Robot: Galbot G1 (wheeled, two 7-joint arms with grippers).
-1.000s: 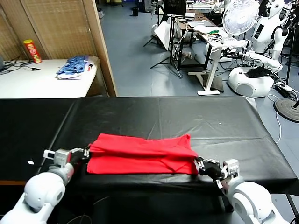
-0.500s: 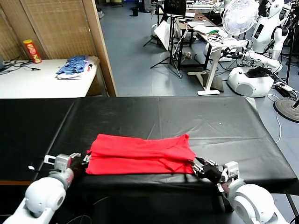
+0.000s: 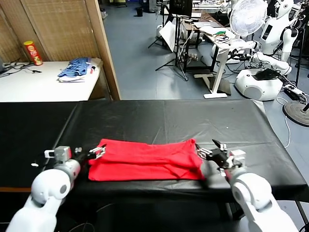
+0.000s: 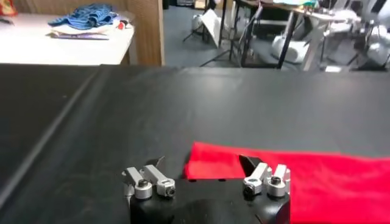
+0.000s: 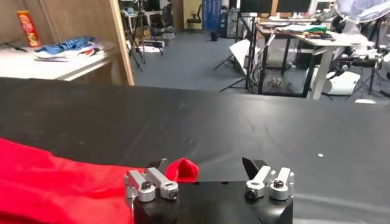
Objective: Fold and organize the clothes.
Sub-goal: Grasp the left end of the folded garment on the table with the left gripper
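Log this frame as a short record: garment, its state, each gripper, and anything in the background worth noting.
garment: red T-shirt
state: folded into a flat band on the black table, near the front edge
left gripper: jaws open, at the shirt's left end, holding nothing
right gripper: jaws open, at the shirt's right end, holding nothing
background: blue-and-white fabric pile on the white side table

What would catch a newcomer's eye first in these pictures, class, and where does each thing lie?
The bright red T-shirt, folded into a long band, stands out against the black table, near its front edge. The left gripper and the right gripper sit open at the band's two ends, holding nothing. Far behind on the left, a blue-and-white pile of fabric lies on a white table.
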